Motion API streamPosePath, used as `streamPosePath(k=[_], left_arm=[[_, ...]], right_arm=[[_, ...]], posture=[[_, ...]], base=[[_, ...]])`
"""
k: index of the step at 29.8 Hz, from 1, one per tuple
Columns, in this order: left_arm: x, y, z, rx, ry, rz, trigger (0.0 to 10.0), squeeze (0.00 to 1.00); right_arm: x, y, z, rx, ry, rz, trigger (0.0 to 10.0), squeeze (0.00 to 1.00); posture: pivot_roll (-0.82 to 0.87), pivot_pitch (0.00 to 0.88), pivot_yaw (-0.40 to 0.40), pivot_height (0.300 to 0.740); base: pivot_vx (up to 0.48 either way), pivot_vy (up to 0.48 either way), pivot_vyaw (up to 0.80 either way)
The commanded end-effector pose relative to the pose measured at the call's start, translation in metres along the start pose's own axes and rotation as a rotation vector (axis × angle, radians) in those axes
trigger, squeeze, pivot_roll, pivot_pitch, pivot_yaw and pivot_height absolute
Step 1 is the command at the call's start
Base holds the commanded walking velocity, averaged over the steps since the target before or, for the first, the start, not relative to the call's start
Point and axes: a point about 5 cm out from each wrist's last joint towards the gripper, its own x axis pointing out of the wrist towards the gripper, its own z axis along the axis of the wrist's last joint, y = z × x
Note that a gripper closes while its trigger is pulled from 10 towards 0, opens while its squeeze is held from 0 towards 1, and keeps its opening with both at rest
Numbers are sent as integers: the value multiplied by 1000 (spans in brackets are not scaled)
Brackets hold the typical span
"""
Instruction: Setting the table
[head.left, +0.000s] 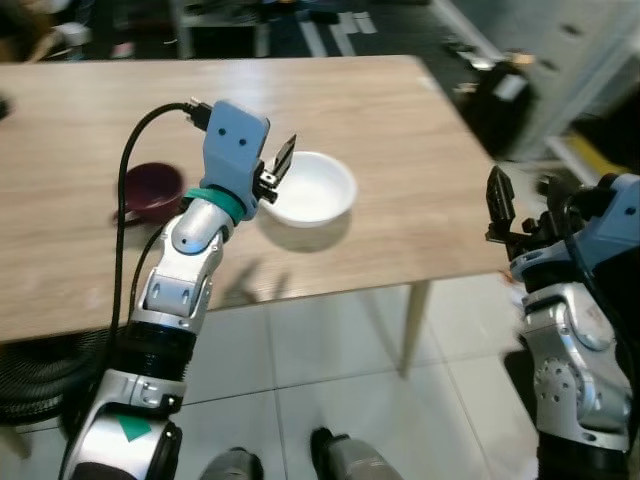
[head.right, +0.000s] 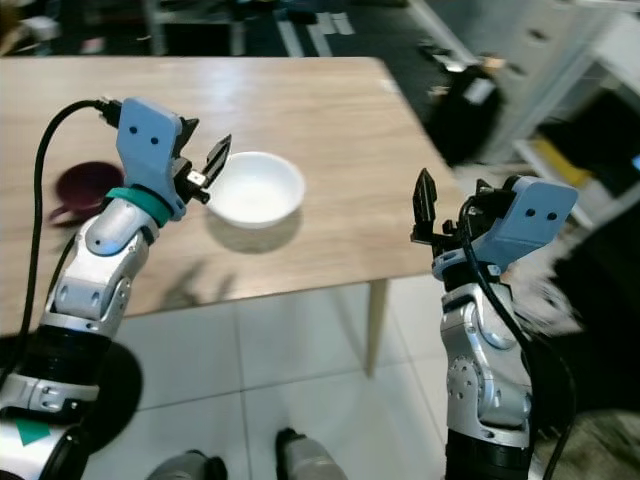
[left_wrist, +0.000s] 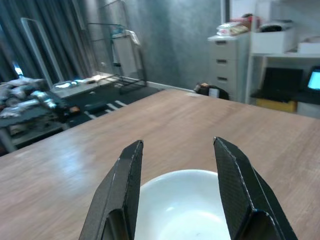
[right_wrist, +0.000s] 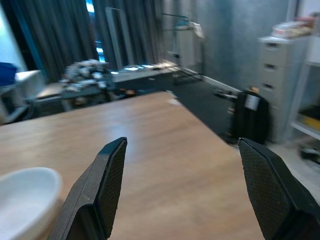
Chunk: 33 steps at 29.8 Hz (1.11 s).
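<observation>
Pale wood counter (head.left: 420, 180) on light legs, standing on a white tiled floor (head.left: 330, 380). Dark curtains, a grey drawer cabinet (left_wrist: 229, 62) and shelving behind it in the wrist views. A black bag (head.left: 505, 105) sits on the floor past the counter's right edge.

White bowl (head.left: 312, 187): upright on the counter, roughly mid-width, nearer the near edge than the far one. Nothing visible inside it.

Dark maroon cup or small bowl (head.left: 150, 188): on the counter toward the left, well apart from the white bowl, partly hidden behind the left arm and its black cable (head.left: 125, 200).

Left hand (head.left: 277, 168): raised over the counter just at the left rim of the white bowl. Fingers spread, nothing between them. In the left wrist view the two black fingers (left_wrist: 122, 192) frame the bowl's far rim, with the bowl sitting in the gap below them; contact with the rim cannot be told.

Right hand (head.right: 440, 215): held off the counter's near right corner, above the floor, well apart from the bowl. Fingers spread wide, nothing held. The right wrist view looks along the counter top, the white bowl showing at the edge of that picture beside one finger (right_wrist: 102, 192).

The robot's feet (head.left: 300, 460) show on the tiles in front of the near edge.
</observation>
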Motion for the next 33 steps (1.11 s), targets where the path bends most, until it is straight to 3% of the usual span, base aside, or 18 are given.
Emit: streamPosePath(k=[1,33], left_arm=[[0,-2,-1,2,8,-12,10000,0],[3,-5,0,-4,0,-22,10000,0]], right_arm=[[-1,0,-1,7,10,-5,10000,0],[-3,-1,-1,4,14,-12,10000,0]], posture=[[68,30,8,740],[61,33,13,740]], base=[[0,0,-800],[0,0,-800]])
